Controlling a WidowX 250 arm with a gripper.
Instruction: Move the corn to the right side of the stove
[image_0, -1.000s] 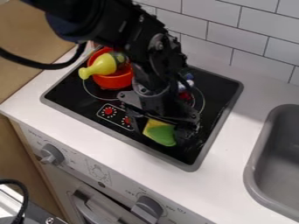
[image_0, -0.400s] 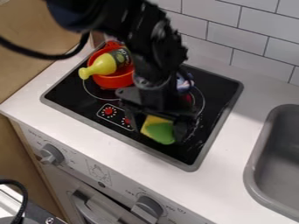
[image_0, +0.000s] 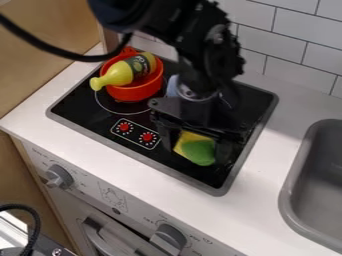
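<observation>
Corn (image_0: 196, 149), yellow and green, was held between the jaws of the black gripper (image_0: 200, 151), over the front right part of the stovetop (image_0: 85, 108). Pale lettering marked the dark label (image_0: 139, 65) on the yellow bottle (image_0: 116, 75) in the red pot (image_0: 135, 92); small print ran beside the oven knobs (image_0: 61, 176).

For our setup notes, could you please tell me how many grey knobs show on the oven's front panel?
2: one left knob toward the left end of the front panel, and one right knob near the view's bottom edge. More may lie outside the picture.
</observation>
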